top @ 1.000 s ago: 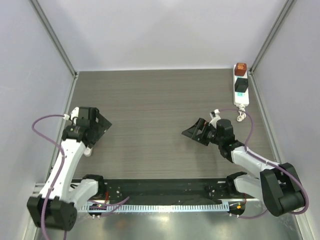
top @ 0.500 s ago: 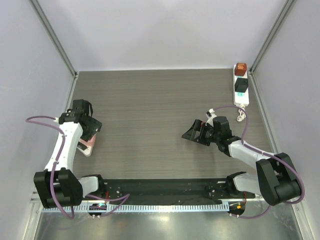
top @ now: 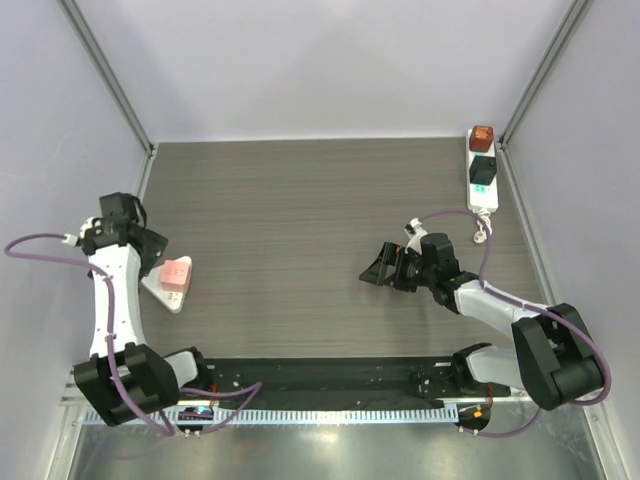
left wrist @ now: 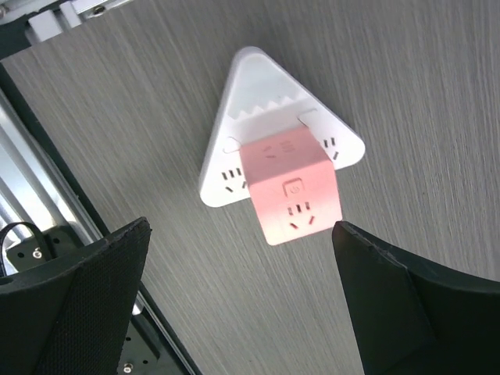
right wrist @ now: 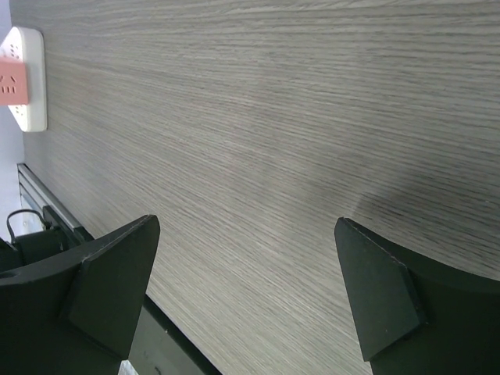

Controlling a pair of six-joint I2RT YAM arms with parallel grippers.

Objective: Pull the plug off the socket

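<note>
The socket, a long white power strip (top: 484, 195), lies at the far right back corner with its knotted white cord (top: 481, 232) at the near end. A brown-orange plug (top: 482, 135) and a black plug (top: 483, 170) sit in it. My right gripper (top: 383, 268) is open and empty over bare table (right wrist: 258, 141), well short of the strip and pointing left. My left gripper (top: 152, 252) is open and empty at the far left, hovering over a pink cube (left wrist: 289, 187) on a white triangular plate (left wrist: 234, 109).
The pink cube (top: 177, 273) and the triangular plate (top: 163, 292) sit near the left wall; they also show at the left edge of the right wrist view (right wrist: 19, 78). Grey walls with metal posts close in the table. A black rail (top: 320, 375) runs along the near edge.
My left arm has swung back to the left and uncovered the pink cube and the plate. My right gripper has lowered slightly. The power strip and its plugs have not moved.
</note>
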